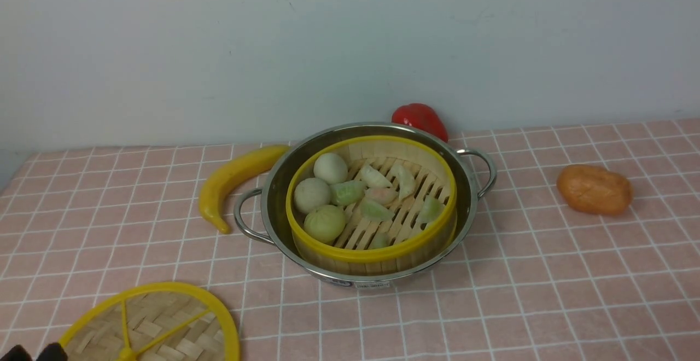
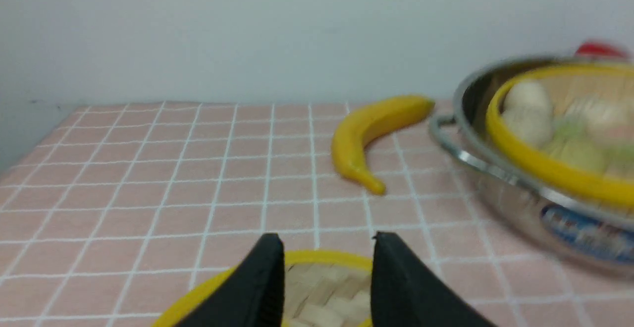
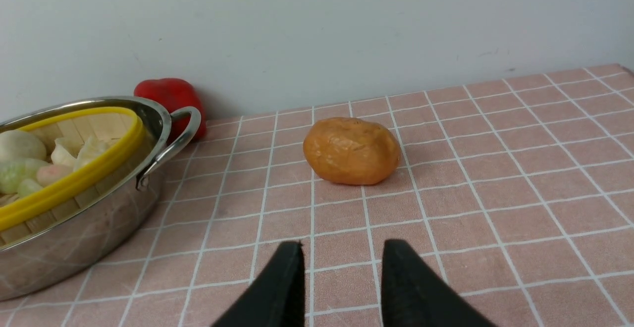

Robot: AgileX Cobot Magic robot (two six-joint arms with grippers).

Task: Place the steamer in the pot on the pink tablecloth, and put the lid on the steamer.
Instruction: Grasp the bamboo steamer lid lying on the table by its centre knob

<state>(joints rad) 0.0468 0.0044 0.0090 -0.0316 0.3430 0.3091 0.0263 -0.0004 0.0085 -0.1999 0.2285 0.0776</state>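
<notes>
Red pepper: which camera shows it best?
The right wrist view: the red pepper is large and sharp there, partly behind the pot's handle. The front view shows its upper part behind the pot's rim; the left wrist view, only a blurred sliver.

Steamer (image 1: 372,254) in steel pot (image 1: 367,280), filled, lid (image 1: 178,322) (woven, yellow-rimmed) apart

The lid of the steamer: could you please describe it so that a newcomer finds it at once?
Start from the shiny pot on the pink tablecloth. Nearer to the robot and to its left lies the lid, a woven disc. Unlike the deeper steamer inside the pot, it is flat, with yellow spokes meeting at a knob.
</notes>
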